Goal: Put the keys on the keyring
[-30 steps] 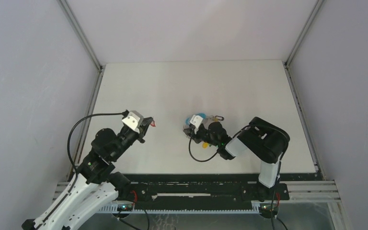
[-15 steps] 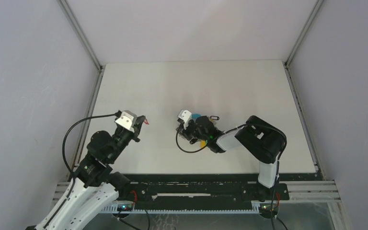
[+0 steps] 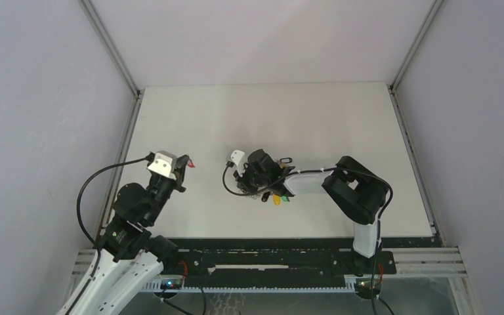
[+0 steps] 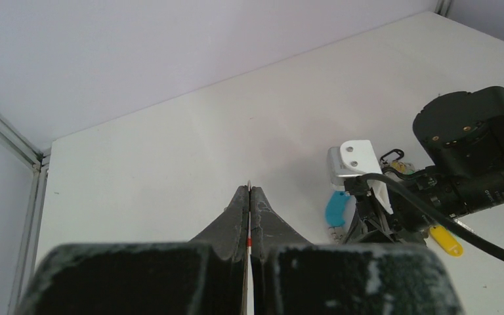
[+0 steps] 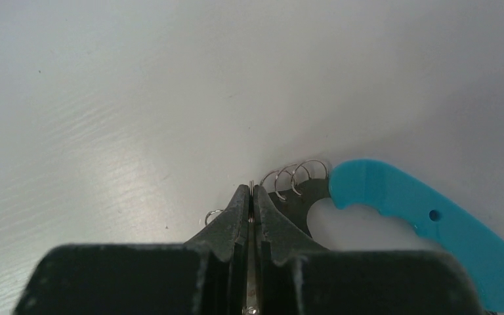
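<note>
Left wrist view: the left hand (image 4: 250, 195) is clenched on the key (image 4: 249, 242), seen edge-on as a thin silver blade with a red sliver of tag. The right hand (image 5: 252, 197) grips the keyring (image 5: 426, 216), which has a light-blue band and small wire loops, at mid-worktop (image 3: 269, 118), apart from the key.

The left arm (image 3: 134, 210) has black joints and a white lower part. The right arm (image 3: 357, 190) is black and white too. A thin black cable (image 3: 80, 197) loops beside the left arm. A small white block (image 3: 164, 163) sits on its wrist. The left gripper (image 4: 249, 189) has black fingers with white scuffs. Tiny green lights (image 3: 170, 283) glow at the bases.
</note>
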